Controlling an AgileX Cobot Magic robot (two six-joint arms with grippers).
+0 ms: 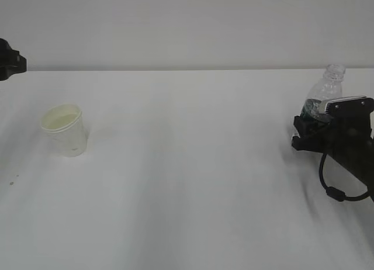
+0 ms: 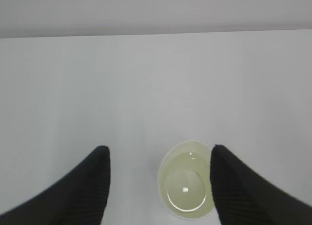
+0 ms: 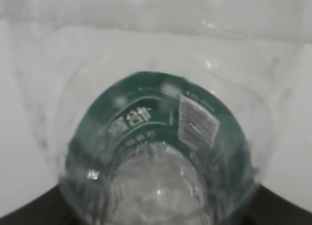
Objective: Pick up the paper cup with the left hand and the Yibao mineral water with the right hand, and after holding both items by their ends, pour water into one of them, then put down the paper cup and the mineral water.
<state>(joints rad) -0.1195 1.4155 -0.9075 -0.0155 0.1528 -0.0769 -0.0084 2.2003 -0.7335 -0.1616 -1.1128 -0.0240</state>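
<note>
The paper cup [image 1: 65, 130] stands upright on the white table [image 1: 193, 182] at the left, with clear liquid inside. In the left wrist view the cup [image 2: 187, 186] lies below and between the spread black fingers, closer to the right finger [image 2: 234, 186], untouched. My left gripper [image 2: 159, 149] is open and empty; only a bit of the left hand [image 1: 9, 59] shows at the far left edge. The Yibao mineral water [image 1: 324, 94], capless, leans slightly at the far right in my right gripper [image 1: 308, 123]. Its green label [image 3: 146, 122] shows in the lower middle of the right wrist view.
The table's far edge [image 1: 187, 69] meets a plain pale wall. A black cable [image 1: 333, 191] loops below the right arm. A few tiny dark specks [image 1: 13, 179] lie at the left front.
</note>
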